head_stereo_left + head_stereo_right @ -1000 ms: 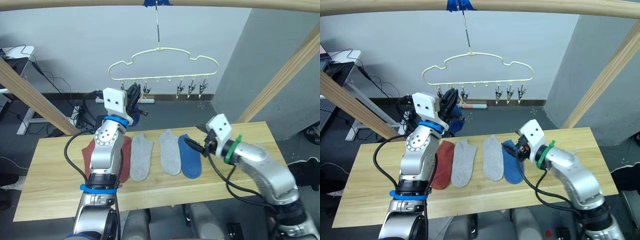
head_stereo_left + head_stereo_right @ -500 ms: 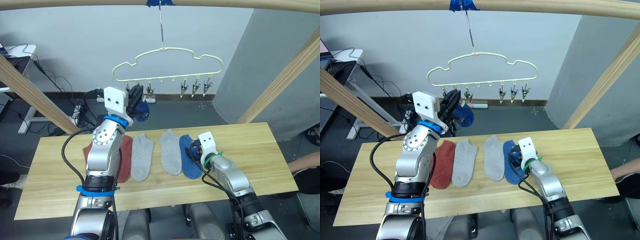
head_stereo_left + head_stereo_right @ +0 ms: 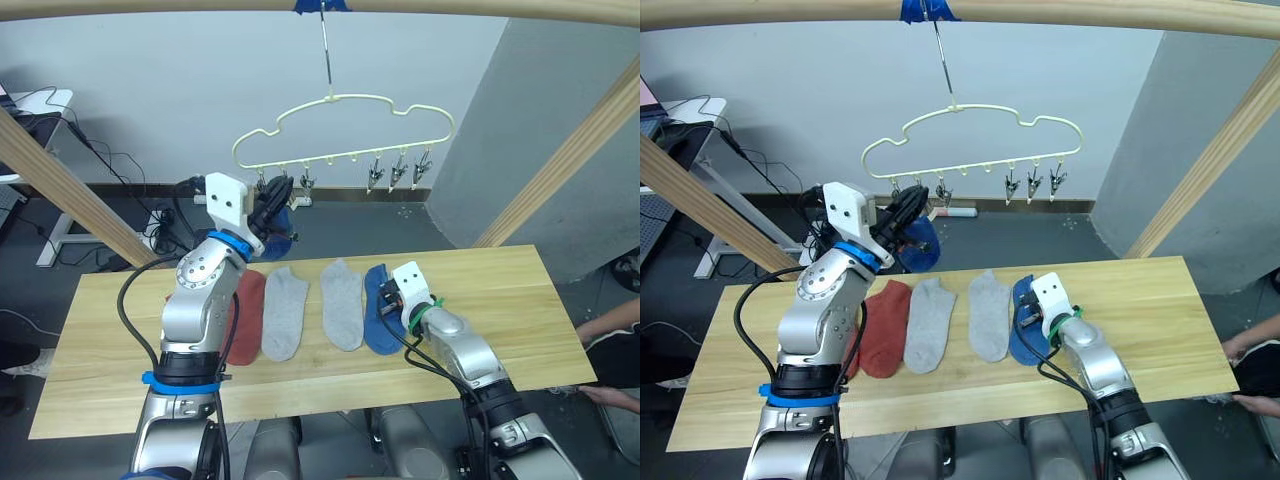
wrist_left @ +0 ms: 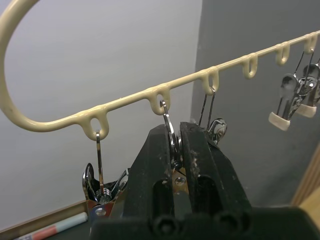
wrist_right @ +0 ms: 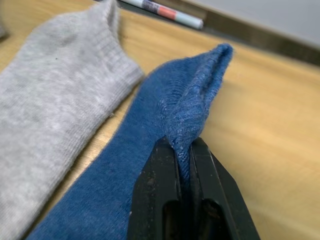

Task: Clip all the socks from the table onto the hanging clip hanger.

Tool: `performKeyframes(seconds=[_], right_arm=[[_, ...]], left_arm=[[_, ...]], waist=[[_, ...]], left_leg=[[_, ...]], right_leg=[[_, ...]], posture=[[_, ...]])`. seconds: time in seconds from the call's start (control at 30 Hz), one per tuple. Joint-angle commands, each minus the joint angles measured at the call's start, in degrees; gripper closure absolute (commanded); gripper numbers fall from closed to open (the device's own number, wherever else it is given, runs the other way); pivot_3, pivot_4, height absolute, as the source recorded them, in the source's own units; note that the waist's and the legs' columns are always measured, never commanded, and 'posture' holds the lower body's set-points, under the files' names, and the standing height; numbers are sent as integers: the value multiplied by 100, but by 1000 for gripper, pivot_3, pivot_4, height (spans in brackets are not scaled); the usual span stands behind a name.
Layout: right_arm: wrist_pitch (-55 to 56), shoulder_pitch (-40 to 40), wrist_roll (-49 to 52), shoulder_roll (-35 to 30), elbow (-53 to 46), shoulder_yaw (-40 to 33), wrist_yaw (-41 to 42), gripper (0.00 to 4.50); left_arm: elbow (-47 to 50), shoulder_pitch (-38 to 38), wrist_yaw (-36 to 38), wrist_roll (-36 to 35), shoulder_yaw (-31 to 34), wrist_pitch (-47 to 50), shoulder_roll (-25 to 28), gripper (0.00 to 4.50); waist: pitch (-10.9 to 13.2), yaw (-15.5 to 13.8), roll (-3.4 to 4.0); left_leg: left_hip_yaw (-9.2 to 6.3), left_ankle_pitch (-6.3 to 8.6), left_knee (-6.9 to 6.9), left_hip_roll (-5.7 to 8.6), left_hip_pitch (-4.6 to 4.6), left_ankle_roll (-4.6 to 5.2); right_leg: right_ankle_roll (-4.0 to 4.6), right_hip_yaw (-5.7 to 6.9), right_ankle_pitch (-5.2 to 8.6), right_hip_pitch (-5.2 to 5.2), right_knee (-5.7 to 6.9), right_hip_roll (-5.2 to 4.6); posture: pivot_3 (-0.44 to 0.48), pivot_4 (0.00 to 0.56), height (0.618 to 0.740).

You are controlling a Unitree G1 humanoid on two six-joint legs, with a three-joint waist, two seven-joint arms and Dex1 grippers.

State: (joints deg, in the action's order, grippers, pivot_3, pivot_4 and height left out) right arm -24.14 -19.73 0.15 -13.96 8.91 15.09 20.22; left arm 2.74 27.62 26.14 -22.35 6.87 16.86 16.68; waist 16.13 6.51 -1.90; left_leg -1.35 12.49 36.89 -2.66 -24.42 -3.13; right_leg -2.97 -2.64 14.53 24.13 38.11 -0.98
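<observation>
Head pair looks down over table point(image 3: 500, 290); left wrist close under hanger point(image 4: 150, 95); right wrist close on blue sock point(image 5: 165, 120).

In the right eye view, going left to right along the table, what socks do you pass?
Rust-red sock → light grey sock → second light grey sock → blue sock, pinched by the right end effector.

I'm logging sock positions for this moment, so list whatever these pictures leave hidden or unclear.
- The second rust-red sock: in the eye views the left arm covers the table beside the visible rust-red sock.
- The blue sock by the left gripper: the fingers hide whether a clip grips it.
- Clip hanger, left wrist view: the picture's edge cuts off its far end.
- Blue sock in the right gripper, right wrist view: its toe end runs out of frame.
</observation>
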Motion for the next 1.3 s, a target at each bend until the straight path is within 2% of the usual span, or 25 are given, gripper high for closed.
performKeyframes(seconds=[0.03,0.2,0.33,0.53,0.87,1.3], right_arm=[[327,-500,-257,-360,-974,499,836,4474],[364,-1160,-374,-488,-1263,875,1498,4474],[474,-1800,-508,-378,-1054,1199,1943,4474],[828,-2252,-694,26,-455,1181,1813,4474],[1186,-2397,-881,176,-71,899,1511,4474],[1251,-2382,-807,406,-104,717,1369,4474]], left_arm=[[393,106,230,-485,222,454,212,4500],[514,198,309,-958,373,1056,401,4500],[584,245,297,-1128,399,1323,449,4500],[697,237,266,-1178,374,1463,444,4500],[683,200,187,-1201,415,1525,422,4500],[675,195,205,-1192,390,1541,434,4500]], waist=[[1,29,1],[1,40,1],[1,11,1],[1,-10,1],[1,-10,1],[1,-9,1]], left_leg=[[0,0,0,0,0,0],[-11,0,-2,-6,2,0],[-7,0,0,-1,-3,0],[-11,0,0,-1,-3,0],[-8,0,0,1,-4,0],[-8,0,0,1,-4,0]], right_leg=[[-1,0,0,1,0,0],[-1,7,0,0,2,10],[12,6,-8,1,-3,1],[24,11,-15,1,-2,-1],[26,10,-16,2,0,-5],[26,10,-16,2,1,-5]], posture=[[-202,277,740],[-197,275,740],[-195,272,740],[-187,270,740],[-187,269,740],[-188,271,740]])
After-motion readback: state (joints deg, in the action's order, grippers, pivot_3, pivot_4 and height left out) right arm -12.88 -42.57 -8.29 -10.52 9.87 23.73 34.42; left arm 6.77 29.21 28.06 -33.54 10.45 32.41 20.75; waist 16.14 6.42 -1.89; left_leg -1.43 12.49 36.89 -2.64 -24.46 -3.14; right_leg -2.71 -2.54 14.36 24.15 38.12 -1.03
